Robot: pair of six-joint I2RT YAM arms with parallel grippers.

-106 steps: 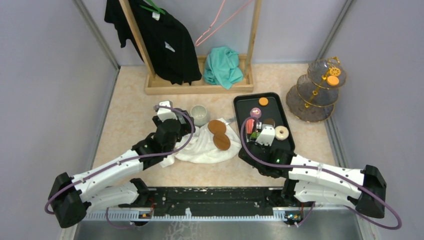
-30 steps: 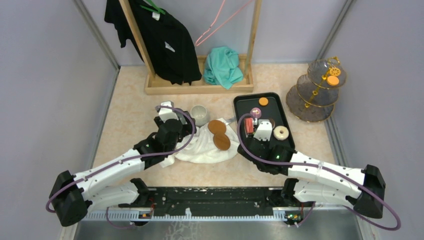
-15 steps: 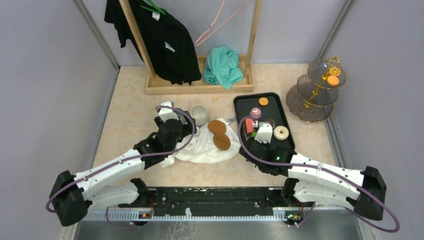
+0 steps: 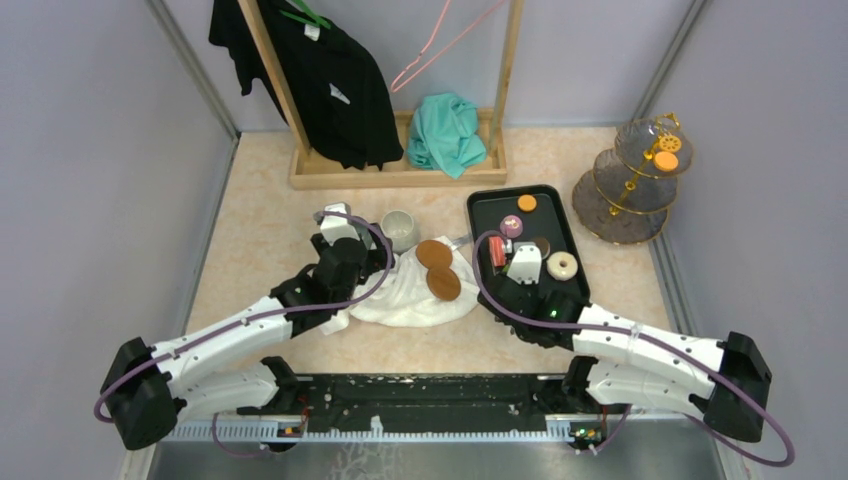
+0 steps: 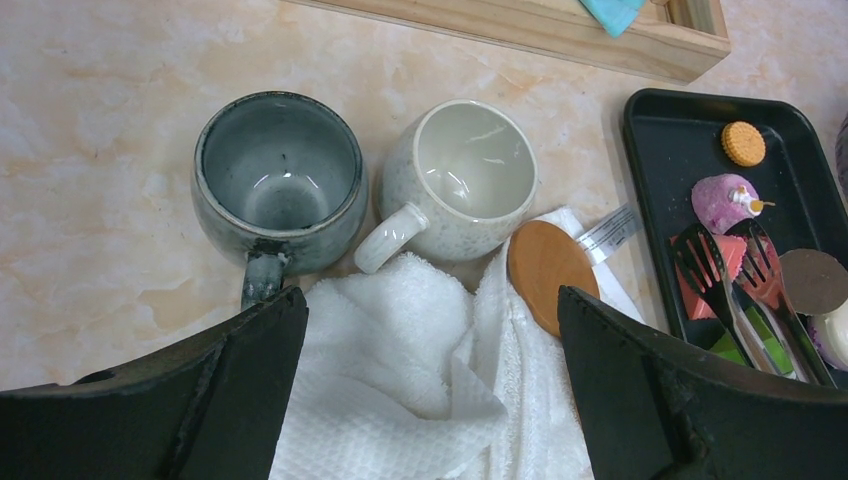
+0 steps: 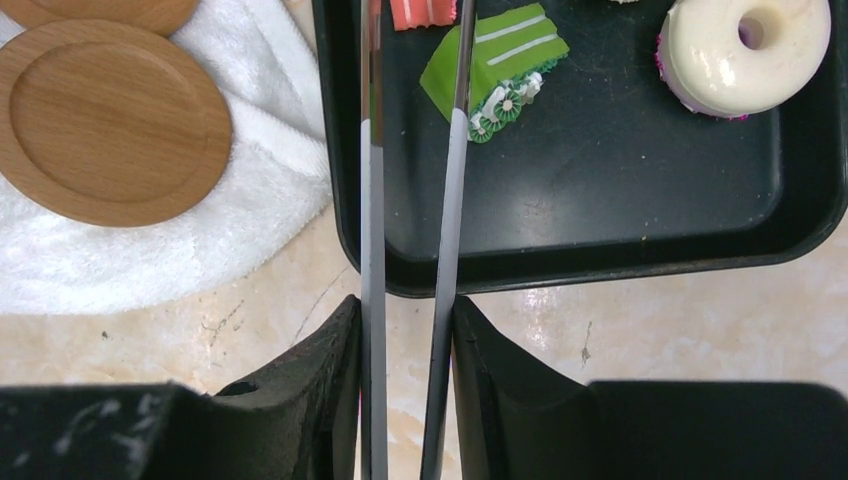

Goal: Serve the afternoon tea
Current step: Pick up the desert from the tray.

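Left gripper (image 5: 432, 300): I see its 2 jaws spread wide with nothing held. The white terry towel (image 5: 400, 360) lies under the gap.
Grey glazed ceramic mug (image 5: 278, 180): upright and empty, just ahead of the left-hand jaw, with its handle pointing back at that jaw.
White speckled ceramic mug (image 5: 470, 175): upright, ahead of the gap and close beside the grey one. Its handle meets the towel's edge.
Right gripper (image 6: 405, 325): I read its jaws as pinching the long metal tongs (image 6: 372, 200), 1 pad against each of the 2 blades.
Red wedge-shaped sweet (image 5: 733, 262): out ahead of the right jaws, between the tongs' forked ends, inside the black rectangular tray (image 6: 600, 262).
Green striped slice (image 6: 495, 60): ahead of the right jaws in the tray, its left edge under the right-hand blade.
White iced doughnut (image 6: 745, 50): in the tray, ahead and well to the right of those jaws.
Round wooden coasters (image 6: 110, 125): 2 of them on the towel, ahead and left of the right jaws, outside the tray.
Orange round biscuit (image 5: 743, 143): at the tray's far end, beyond the tongs' ends.
Clear-glass 3-tier stand with gold frame (image 4: 600, 215): well apart from both grippers, far ahead and right of the right jaws. 1 orange disc (image 4: 666, 160) sits on an upper tier, but I cannot tell which.
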